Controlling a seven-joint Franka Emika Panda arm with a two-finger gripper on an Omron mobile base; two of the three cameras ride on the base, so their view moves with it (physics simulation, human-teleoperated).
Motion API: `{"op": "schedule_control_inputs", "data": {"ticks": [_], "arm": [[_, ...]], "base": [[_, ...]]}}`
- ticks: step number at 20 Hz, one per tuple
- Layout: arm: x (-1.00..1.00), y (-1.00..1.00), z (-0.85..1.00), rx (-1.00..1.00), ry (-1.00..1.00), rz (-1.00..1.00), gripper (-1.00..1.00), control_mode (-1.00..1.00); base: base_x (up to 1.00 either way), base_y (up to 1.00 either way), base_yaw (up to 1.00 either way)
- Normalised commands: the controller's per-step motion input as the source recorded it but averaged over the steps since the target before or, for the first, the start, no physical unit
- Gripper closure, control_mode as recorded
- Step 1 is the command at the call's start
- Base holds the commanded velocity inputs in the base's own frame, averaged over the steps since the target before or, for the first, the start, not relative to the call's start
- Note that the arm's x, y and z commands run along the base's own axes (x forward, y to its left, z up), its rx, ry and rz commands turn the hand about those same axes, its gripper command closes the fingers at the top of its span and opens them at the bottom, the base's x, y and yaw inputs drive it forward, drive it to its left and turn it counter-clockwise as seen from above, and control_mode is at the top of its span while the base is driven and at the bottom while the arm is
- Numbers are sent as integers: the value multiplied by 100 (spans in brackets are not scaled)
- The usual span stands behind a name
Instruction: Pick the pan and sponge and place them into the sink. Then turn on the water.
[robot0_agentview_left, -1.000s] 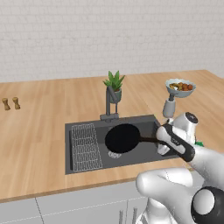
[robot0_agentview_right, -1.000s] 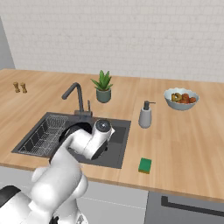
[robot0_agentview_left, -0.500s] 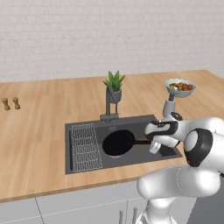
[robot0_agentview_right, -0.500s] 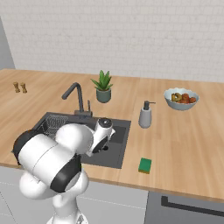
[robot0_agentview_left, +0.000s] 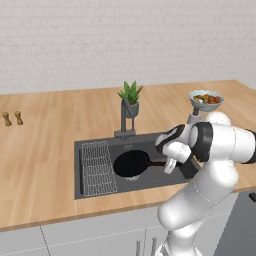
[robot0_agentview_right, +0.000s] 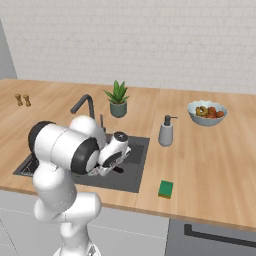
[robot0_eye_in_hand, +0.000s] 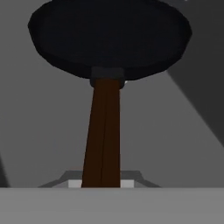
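Sponge (robot0_agentview_right: 165, 189) sits on the near tabletop (robot0_agentview_right: 210, 175) edge right of the sink (robot0_agentview_left: 90, 185), untouched; tool (robot0_agentview_left: 169, 164) pinched on the pan (robot0_agentview_left: 131, 163) handle, pan low over the drain inside the basin, so step one is nearly done: next lower it and release, then fetch sponge.

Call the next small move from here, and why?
Probably keep the pincer shut and lower the pan further. The pan is still above the sink's floor, over the drain beside the rack, with the pincer shut on its handle. The sponge lies on the counter at the sink's right, not yet picked, so setting the pan down looks like the step before going for it.
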Motion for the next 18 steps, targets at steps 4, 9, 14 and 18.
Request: {"op": "schedule_control_inputs", "data": {"ticks": [4, 9, 14, 18], "arm": [[26, 13, -50, 0, 0, 0, 100, -100], [19, 12, -37, 0, 0, 1, 100, -100], [-20, 16, -32, 0, 0, 7, 100, -100], [-9, 13, -24, 0, 0, 3, 100, -100]], "base": [[0, 0, 0], [0, 0, 0], [0, 0, 0], [0, 0, 0]]}}
